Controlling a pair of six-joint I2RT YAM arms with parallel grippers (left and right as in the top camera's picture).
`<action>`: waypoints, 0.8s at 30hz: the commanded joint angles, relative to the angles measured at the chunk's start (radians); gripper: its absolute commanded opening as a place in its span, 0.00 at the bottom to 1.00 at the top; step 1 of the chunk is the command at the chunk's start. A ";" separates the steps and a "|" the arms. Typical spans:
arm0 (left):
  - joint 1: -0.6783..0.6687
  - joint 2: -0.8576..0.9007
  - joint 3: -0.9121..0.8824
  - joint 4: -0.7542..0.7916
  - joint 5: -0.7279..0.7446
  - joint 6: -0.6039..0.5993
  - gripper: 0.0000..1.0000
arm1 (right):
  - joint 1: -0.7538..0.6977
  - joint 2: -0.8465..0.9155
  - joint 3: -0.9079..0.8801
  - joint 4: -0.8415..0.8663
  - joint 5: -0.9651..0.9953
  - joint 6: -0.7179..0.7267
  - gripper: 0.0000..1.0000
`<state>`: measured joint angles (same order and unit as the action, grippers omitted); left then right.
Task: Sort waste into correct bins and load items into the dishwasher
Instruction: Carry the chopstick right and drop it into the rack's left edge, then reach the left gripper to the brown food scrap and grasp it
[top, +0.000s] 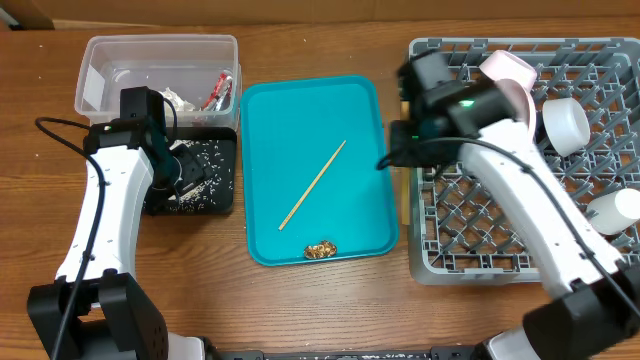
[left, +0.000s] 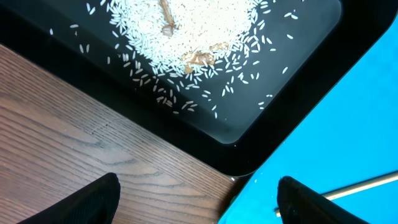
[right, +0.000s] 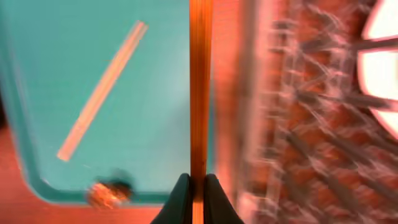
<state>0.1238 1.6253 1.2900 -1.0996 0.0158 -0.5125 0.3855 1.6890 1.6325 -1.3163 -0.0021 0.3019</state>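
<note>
Chopstick (right: 200, 74) in right end effector (right: 198, 186) (tight)

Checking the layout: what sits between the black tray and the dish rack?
The teal tray, holding one chopstick and a brown scrap, as the overhead view shows.

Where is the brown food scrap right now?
In the overhead view, the brown food scrap lies on the teal tray at its robot-side edge, close to the lower end of the loose chopstick.
</note>
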 joint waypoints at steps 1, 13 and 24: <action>-0.008 -0.024 0.020 0.000 0.003 0.020 0.83 | -0.066 -0.016 0.011 -0.068 0.012 -0.158 0.04; -0.008 -0.024 0.020 -0.004 0.003 0.020 0.83 | -0.106 0.027 -0.145 -0.019 0.027 -0.227 0.04; -0.008 -0.024 0.020 -0.003 0.004 0.020 0.83 | -0.106 0.027 -0.212 0.044 0.027 -0.224 0.40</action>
<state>0.1238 1.6253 1.2900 -1.1027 0.0158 -0.5125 0.2775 1.7180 1.4227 -1.2789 0.0158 0.0830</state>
